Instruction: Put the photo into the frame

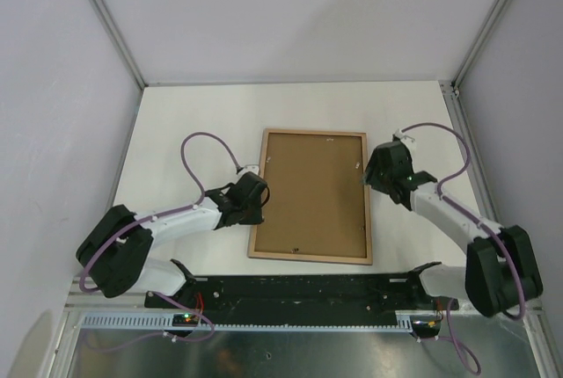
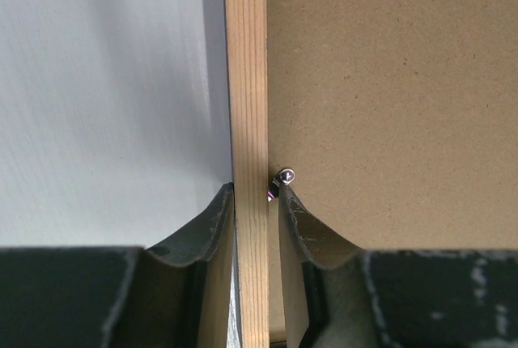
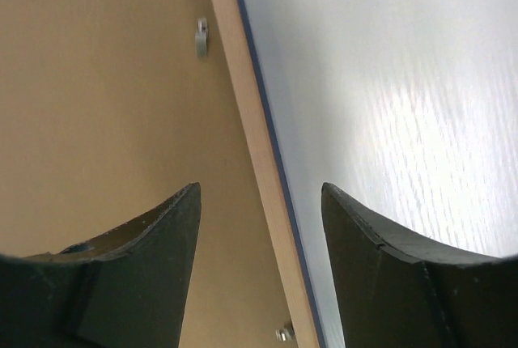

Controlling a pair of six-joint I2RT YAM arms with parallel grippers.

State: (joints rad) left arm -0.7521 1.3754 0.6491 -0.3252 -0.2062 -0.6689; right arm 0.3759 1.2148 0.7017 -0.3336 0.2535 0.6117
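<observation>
Seemingly for steadying, the left pincer [image 2: 255,194] clenches a rail of the rectangular light-wood frame [image 1: 308,258] lying back-up at the white bench's [image 1: 193,114] middle. The right pincer [image 3: 259,190] straddles the opposite rail, released.

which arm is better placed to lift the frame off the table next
Left. The left claw is closed on the left wooden rail of the frame, one finger on each side. The right claw stands open astride the right rail, gripping nothing.
</observation>
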